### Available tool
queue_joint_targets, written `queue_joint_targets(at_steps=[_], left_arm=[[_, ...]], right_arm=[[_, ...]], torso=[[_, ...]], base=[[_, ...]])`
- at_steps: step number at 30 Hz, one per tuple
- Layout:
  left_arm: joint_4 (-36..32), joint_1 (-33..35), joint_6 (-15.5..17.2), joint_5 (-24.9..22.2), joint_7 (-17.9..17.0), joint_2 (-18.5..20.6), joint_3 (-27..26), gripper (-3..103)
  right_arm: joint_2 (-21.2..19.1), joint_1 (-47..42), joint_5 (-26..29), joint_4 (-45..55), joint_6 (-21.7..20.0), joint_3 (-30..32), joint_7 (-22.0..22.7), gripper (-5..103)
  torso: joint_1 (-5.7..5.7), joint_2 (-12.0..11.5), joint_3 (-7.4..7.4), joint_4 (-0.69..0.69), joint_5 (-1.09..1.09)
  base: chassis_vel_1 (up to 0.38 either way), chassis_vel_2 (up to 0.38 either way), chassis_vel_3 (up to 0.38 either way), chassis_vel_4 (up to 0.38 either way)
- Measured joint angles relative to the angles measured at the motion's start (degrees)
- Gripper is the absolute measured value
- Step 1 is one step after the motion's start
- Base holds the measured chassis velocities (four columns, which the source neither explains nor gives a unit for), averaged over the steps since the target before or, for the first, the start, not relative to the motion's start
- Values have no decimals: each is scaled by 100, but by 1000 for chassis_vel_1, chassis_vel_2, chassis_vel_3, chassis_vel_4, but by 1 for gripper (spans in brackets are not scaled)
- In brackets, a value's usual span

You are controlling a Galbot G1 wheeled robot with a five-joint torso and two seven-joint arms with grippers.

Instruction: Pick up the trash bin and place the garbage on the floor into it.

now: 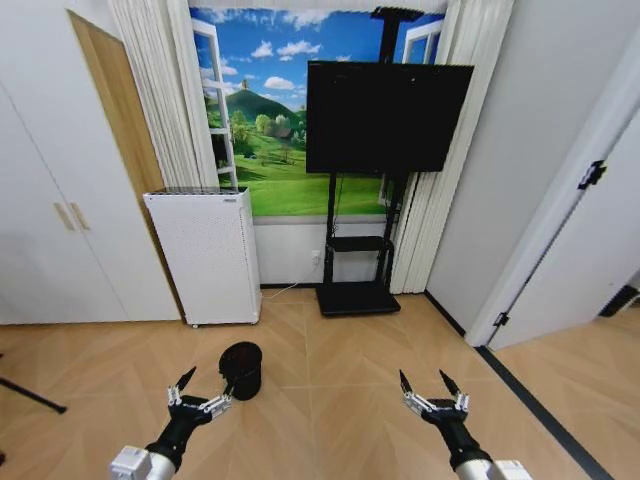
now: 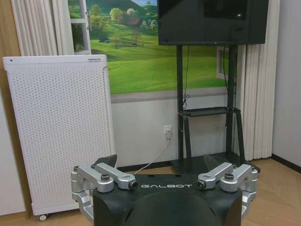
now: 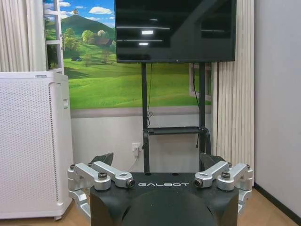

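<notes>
Facing trash bin (image 1: pixel 241 369), hands apart.

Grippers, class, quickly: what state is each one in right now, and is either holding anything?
Left gripper: open, fingers spread, holding nothing, beside the trash bin.
Right gripper: open, fingers spread, holding nothing, above the floor.

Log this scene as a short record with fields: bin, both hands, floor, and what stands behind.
bin: small black bin standing upright on the floor, just ahead of the left hand, not held
left hand: left hand open, well above the floor, holding nothing
right hand: right hand open, well above the floor, holding nothing
floor: tan wooden floor with a dark strip on the right
behind: white appliance by the wall; television on a black stand
</notes>
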Motion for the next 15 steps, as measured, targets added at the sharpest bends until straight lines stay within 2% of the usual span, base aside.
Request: queue_joint_targets(at_steps=[1, 2, 5, 6, 8, 11, 12, 15], left_arm=[[0, 0, 0, 0, 0, 0, 0, 100], [-1, 1, 0, 0, 0, -1, 1, 100], [0, 1, 0, 0, 0, -1, 0, 100], [0, 1, 0, 0, 0, -1, 0, 100], [0, 0, 0, 0, 0, -1, 0, 100], [-1, 1, 0, 0, 0, -1, 0, 100], [0, 1, 0, 0, 0, -1, 0, 100], [0, 1, 0, 0, 0, -1, 0, 100]], right_arm=[[0, 0, 0, 0, 0, 0, 0, 100], [-1, 1, 0, -1, 0, 1, 0, 100], [-1, 1, 0, -1, 0, 0, 0, 100], [-1, 0, 0, -1, 0, 2, 0, 100], [-1, 0, 0, -1, 0, 1, 1, 100], [-1, 0, 0, -1, 0, 1, 0, 100], [-1, 0, 0, -1, 0, 1, 0, 100], [-1, -1, 0, -1, 0, 1, 0, 100]], torso=[[0, 0, 0, 0, 0], [0, -1, 1, 5, 15], [1, -2, 2, 2, 10], [0, -1, 1, 3, 1], [0, -1, 0, 3, 1], [0, -1, 1, 3, 12], [-1, -1, 0, 3, 7], [-2, -1, 0, 3, 9]], base=[[290, -320, -325, 305], [381, -285, -310, 296], [267, -279, -260, 305], [257, -223, -235, 264], [257, -223, -235, 254], [220, -214, -244, 213], [153, -109, -132, 147], [98, -44, -86, 95]])
